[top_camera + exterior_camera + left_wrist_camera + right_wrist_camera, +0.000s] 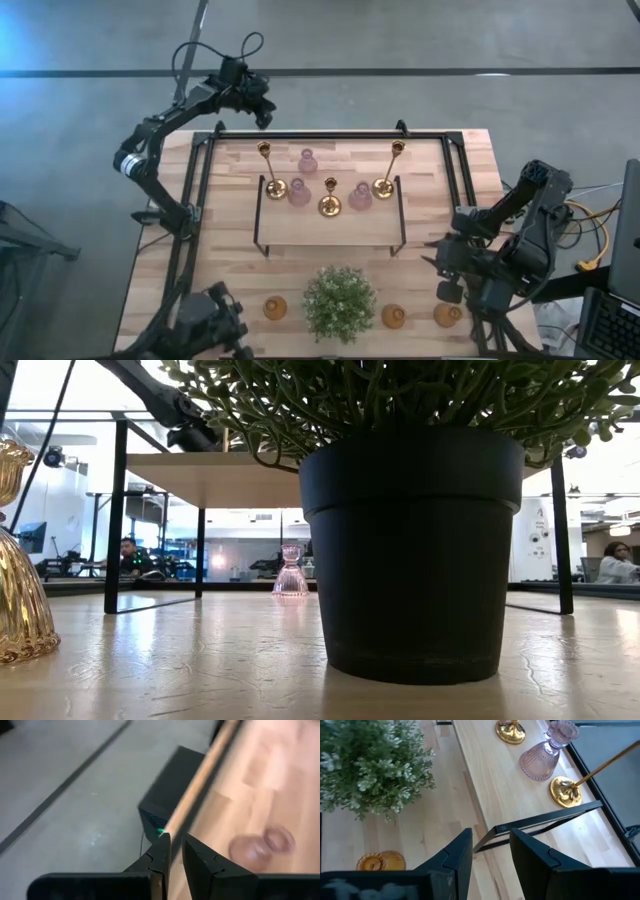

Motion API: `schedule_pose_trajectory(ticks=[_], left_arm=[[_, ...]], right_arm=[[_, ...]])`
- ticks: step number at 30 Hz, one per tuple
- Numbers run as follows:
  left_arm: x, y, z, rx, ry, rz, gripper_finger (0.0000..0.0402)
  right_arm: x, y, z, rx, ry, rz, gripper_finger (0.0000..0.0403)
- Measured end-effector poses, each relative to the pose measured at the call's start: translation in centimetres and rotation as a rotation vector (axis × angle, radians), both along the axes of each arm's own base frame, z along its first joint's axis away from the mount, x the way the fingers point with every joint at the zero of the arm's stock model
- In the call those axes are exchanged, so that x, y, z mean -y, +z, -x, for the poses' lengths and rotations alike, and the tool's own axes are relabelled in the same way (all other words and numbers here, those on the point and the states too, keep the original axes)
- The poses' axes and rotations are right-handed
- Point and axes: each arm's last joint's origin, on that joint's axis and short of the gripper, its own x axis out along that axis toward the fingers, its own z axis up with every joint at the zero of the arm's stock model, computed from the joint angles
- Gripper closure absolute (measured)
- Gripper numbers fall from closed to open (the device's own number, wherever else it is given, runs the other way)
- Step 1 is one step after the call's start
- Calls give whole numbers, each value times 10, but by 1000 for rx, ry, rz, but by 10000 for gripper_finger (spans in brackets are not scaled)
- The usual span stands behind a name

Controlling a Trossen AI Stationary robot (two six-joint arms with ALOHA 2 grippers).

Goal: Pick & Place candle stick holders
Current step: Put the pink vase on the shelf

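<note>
candle stick holders: three brass sticks (329, 197) and pink glass ones (299, 192) stand on the raised shelf (330, 232) behind the plant (340, 303); amber ones (275, 308) sit on the desk beside the plant. left gripper (262, 116), jaws narrow and empty, hangs past the shelf's far left corner. right gripper (432, 262), jaws part open and empty, hovers right of the plant. advice: approach the nearest amber holder (393, 317) from above, clear of foliage.

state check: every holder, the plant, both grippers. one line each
Brass holders: three, upright on the raised shelf.
Pink glass holders: two on the shelf, one on the table behind it.
Amber glass holders: three on the table, flanking the plant.
Plant: upright.
Left gripper: empty, nearly shut.
Right gripper: open, empty.
</note>
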Motion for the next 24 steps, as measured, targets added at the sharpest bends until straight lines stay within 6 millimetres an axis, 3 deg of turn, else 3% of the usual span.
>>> schedule_pose_trajectory(ticks=[13, 19, 24], left_arm=[[19, -5, -1, -103, -277, -21, 351], [23, 2, 1, -82, -256, -5, 351], [29, 5, 5, -85, -243, 38, 351]], right_arm=[[3, 2, -4, 47, 3, 66, 280], [5, 5, -6, 202, -64, 107, 280], [10, 10, -3, 241, -116, 40, 283]])
